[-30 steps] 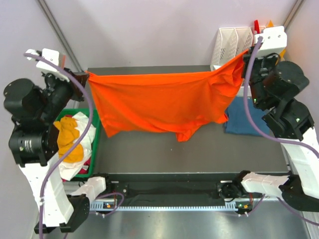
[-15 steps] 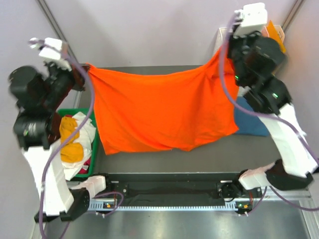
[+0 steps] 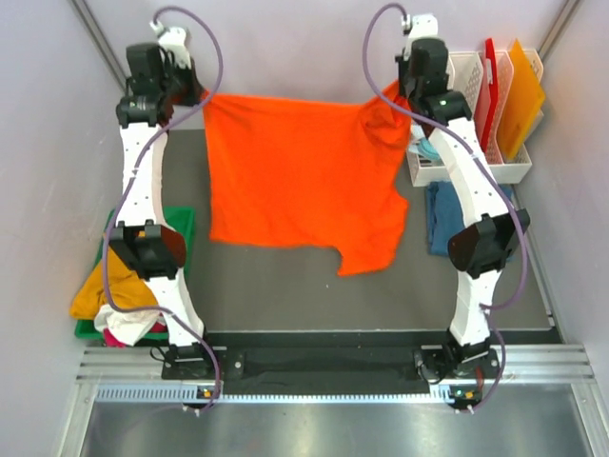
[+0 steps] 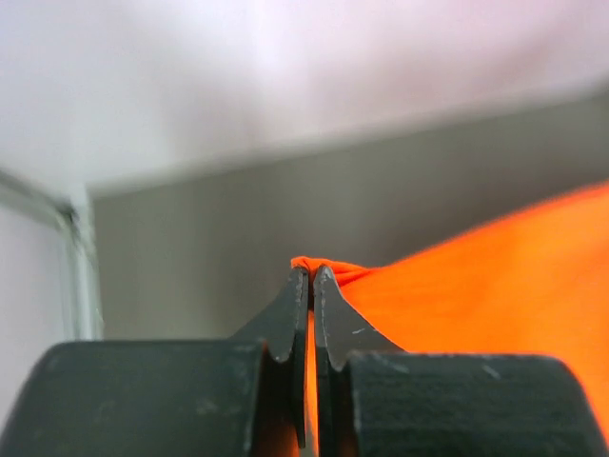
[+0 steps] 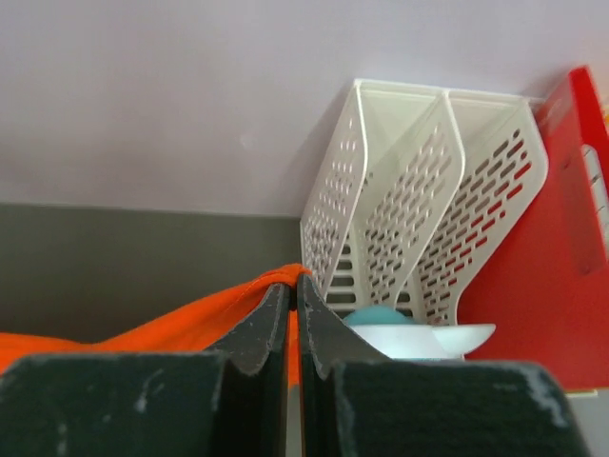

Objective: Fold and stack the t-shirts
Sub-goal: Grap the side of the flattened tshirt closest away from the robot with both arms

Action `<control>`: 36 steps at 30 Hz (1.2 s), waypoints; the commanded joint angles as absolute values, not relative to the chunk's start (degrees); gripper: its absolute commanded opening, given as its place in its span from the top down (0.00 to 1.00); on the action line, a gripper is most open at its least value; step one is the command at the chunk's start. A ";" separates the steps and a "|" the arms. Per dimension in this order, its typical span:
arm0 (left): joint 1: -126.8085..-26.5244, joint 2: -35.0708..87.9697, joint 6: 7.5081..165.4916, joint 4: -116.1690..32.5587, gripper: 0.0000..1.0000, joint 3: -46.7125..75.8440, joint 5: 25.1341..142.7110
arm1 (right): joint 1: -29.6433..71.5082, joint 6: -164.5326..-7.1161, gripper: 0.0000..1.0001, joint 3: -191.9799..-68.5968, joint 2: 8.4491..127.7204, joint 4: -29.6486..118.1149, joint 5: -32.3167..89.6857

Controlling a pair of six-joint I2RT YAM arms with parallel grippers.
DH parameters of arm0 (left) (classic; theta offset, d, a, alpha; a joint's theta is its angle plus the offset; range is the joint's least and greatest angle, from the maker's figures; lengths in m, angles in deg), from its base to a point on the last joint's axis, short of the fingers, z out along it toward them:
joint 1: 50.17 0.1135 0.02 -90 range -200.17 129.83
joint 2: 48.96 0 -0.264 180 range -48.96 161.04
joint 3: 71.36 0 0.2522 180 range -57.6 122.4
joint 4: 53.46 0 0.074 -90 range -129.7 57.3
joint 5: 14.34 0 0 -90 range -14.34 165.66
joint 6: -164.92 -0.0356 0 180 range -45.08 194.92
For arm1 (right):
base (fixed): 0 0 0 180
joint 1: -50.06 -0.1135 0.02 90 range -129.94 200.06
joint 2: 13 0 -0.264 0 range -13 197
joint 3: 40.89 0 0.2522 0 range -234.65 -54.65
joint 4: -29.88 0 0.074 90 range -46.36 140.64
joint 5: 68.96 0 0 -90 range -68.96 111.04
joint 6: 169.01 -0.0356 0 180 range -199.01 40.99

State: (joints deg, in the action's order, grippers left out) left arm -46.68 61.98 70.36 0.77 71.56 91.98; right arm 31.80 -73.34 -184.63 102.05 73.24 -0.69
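The bright orange t-shirt (image 3: 295, 176) is stretched out between my two grippers at the far end of the table, its lower part trailing toward me. My left gripper (image 3: 195, 95) is shut on its far left corner; the pinched cloth (image 4: 328, 268) shows at my left gripper's (image 4: 311, 274) tips. My right gripper (image 3: 395, 93) is shut on the far right corner, seen as a fold (image 5: 276, 278) at my right gripper's (image 5: 293, 282) tips. A dark teal-blue t-shirt (image 3: 442, 214) lies folded at the right. Yellow-orange, white and red shirts (image 3: 114, 305) are heaped in a green bin.
A white slotted rack (image 3: 466, 124) with red (image 3: 488, 86) and orange (image 3: 521, 90) boards stands at the far right, close to my right gripper; it also shows in the right wrist view (image 5: 419, 209). The green bin (image 3: 181, 224) sits at the left edge. Grey walls enclose the table.
Both arms have stretched far out toward the back wall, carrying the orange t-shirt away from me. The shirt now spreads flatter and farther back, uncovering the rack and boards.
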 commanded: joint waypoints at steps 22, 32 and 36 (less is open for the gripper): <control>-46.91 34.46 69.92 -16.76 1.00 23.75 89.63 | 24.23 -73.91 1.00 -132.02 67.87 50.76 -3.91; -46.92 18.29 63.93 -12.81 1.00 1.38 92.80 | 17.81 -84.89 1.00 -111.09 59.78 53.47 -5.85; -47.00 16.00 63.14 -8.33 1.00 -0.47 94.64 | 16.05 -89.89 1.00 -107.39 59.16 55.15 -6.29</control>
State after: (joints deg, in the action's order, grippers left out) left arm -47.14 17.56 65.55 -11.21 1.73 91.58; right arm 17.98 -82.85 -109.88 61.04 55.43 -4.63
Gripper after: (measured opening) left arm 0.023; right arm 0.010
